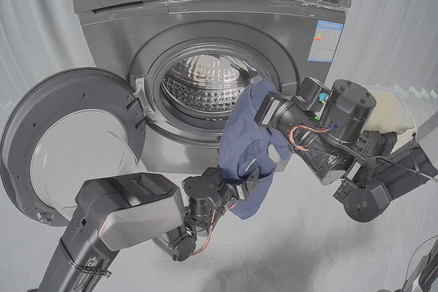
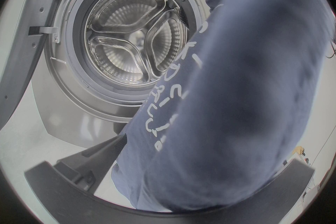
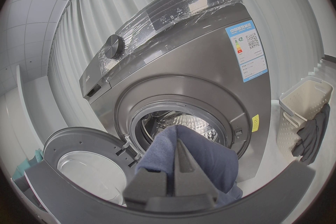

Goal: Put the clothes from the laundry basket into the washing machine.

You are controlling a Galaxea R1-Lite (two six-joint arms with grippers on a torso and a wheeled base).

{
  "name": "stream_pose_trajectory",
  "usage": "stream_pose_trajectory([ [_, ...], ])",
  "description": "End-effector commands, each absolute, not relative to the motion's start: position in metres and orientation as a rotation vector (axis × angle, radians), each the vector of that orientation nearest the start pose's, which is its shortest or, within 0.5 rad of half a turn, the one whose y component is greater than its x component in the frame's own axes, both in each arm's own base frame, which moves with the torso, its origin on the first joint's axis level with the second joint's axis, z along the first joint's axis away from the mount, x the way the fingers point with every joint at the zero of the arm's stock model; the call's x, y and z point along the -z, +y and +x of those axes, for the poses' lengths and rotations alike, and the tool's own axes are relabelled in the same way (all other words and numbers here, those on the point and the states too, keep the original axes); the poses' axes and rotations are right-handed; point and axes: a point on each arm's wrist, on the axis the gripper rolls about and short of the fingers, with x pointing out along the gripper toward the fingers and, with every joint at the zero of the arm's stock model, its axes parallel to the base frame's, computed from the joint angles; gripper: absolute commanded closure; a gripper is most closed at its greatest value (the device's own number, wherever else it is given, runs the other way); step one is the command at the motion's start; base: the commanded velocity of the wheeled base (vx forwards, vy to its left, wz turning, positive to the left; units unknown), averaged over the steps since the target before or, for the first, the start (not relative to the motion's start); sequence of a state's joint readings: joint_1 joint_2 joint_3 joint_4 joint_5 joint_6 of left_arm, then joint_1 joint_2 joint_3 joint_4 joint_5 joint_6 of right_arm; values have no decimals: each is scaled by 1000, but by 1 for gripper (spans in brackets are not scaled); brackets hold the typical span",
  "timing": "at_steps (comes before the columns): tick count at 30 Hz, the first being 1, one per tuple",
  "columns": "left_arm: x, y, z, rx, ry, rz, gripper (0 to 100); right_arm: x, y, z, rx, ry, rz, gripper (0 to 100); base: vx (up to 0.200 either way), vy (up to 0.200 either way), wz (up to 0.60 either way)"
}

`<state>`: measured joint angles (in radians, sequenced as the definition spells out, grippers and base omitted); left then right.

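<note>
Head view: right tool (image 3: 176, 156) pinches the blue shirt (image 1: 246, 142) by its top fold at the washing machine (image 1: 137, 33) opening. It is limp, light cloth, likely best gripped bunched. Left tool (image 1: 252, 179) sits below; it is open, not yet gripping.

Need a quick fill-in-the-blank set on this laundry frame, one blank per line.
1. The door of the washing machine stands ___.
2. The garment gripped by the right end effector is ___ in colour.
3. A dark grey cloth hangs over the rim of the ___.
Missing words: open; blue; laundry basket.
</note>
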<state>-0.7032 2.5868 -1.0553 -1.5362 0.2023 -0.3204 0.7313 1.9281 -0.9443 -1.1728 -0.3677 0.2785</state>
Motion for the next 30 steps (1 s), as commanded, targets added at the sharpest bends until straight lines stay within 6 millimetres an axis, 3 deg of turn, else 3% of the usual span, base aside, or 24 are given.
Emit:
stream_pose_trajectory([
  [1,16,-277,345,479,66,-320,0,-193,236,275,-384,-100,368,100,0,0,0],
  [2,15,-277,345,478,63,-320,100,-193,236,275,-384,-100,368,100,0,0,0],
  [10,6,-275,331,499,80,-304,100,-193,232,279,-369,-107,365,100,0,0,0],
  [14,-13,-264,288,598,169,-265,100,-189,223,292,-327,-108,357,100,0,0,0],
  [16,-17,-260,280,618,185,-257,100,-189,221,294,-319,-110,356,100,0,0,0],
  [18,-38,-239,253,687,224,-237,100,-189,213,300,-294,-117,356,100,0,0,0],
  [22,-57,-218,234,745,233,-227,100,-191,206,304,-278,-138,364,100,0,0,0],
  [23,-73,-203,225,774,218,-233,100,-191,201,306,-265,-145,364,100,0,0,0],
  [30,-105,-157,233,775,132,-268,100,-194,187,295,-285,-155,368,100,0,0,0],
])
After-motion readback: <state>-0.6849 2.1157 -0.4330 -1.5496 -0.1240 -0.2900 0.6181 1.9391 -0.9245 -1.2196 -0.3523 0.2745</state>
